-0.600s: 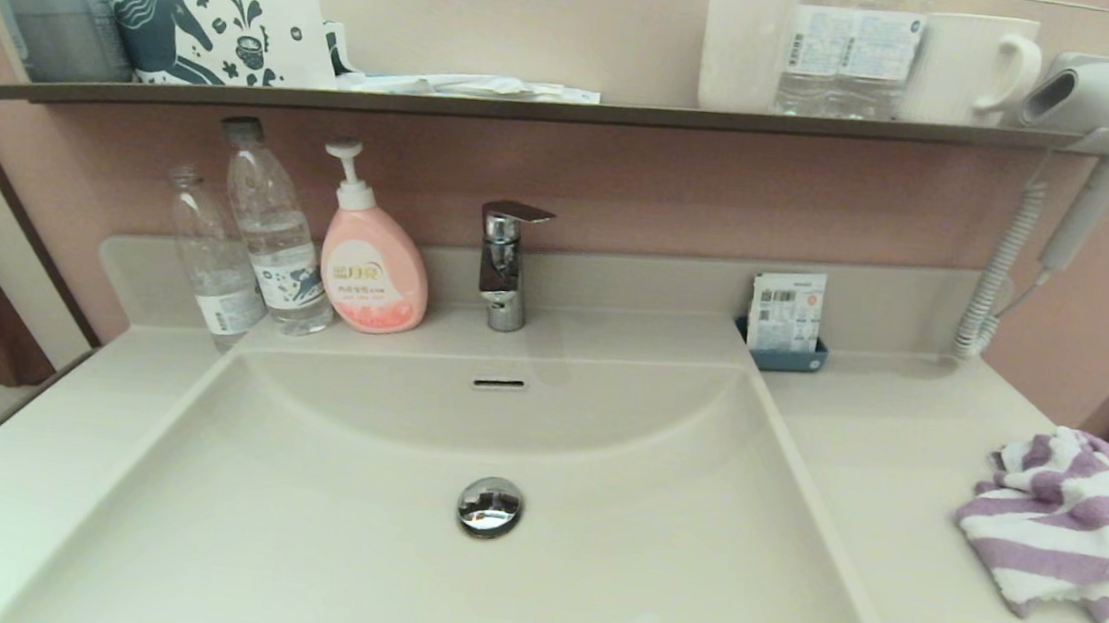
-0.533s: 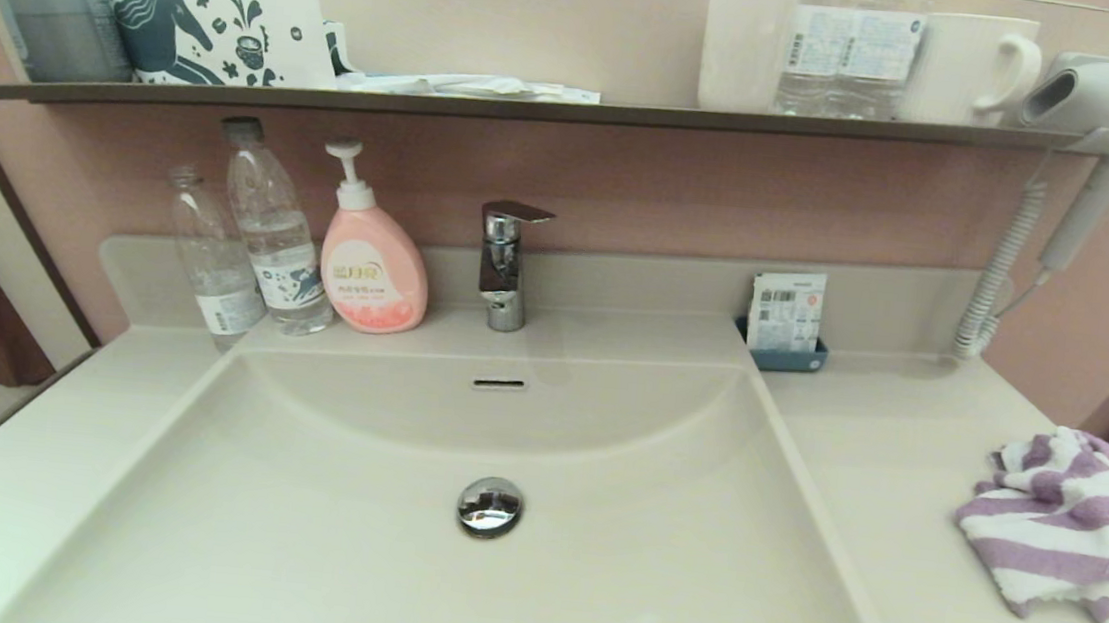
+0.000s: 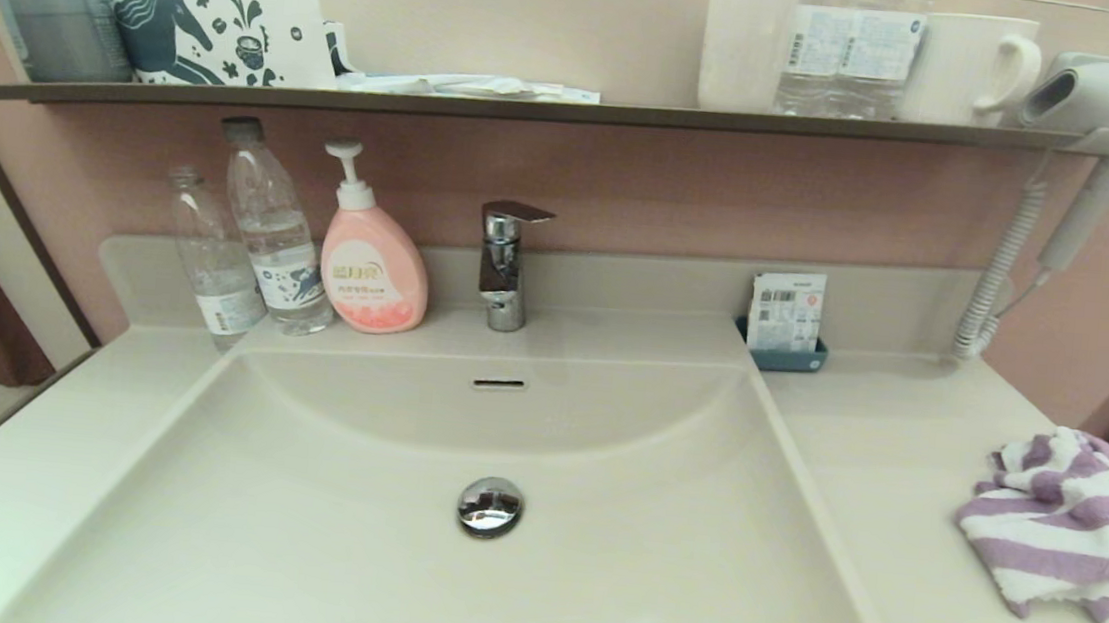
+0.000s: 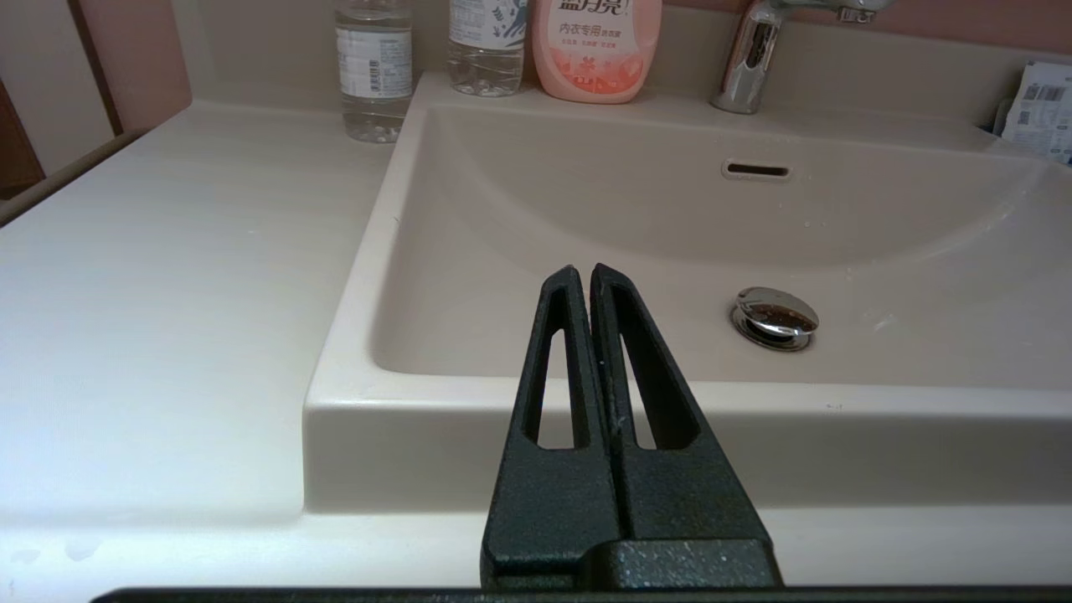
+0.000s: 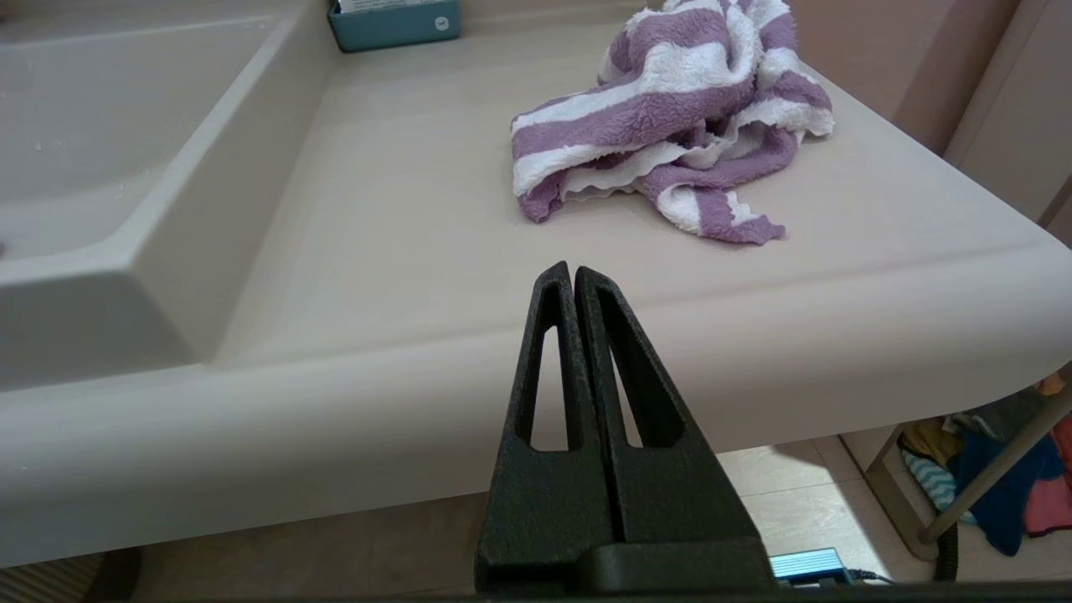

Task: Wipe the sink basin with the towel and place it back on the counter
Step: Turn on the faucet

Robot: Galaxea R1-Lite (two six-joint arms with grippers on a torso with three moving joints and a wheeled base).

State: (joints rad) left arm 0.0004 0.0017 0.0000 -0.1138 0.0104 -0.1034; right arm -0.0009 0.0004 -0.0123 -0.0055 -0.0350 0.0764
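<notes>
My head cam looks down on sink basin (image 3: 494, 547). Wrist cams sit low by desk (image 5: 402, 209) front edge, facing in; both share basin w/ head.

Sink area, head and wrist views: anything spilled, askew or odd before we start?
Nothing spilled or damaged. The purple-and-white striped terry towel lies crumpled near the right edge of the cream-white counter, one corner by the rim. The cream-white sink basin holds only its chrome drain plug.
</notes>
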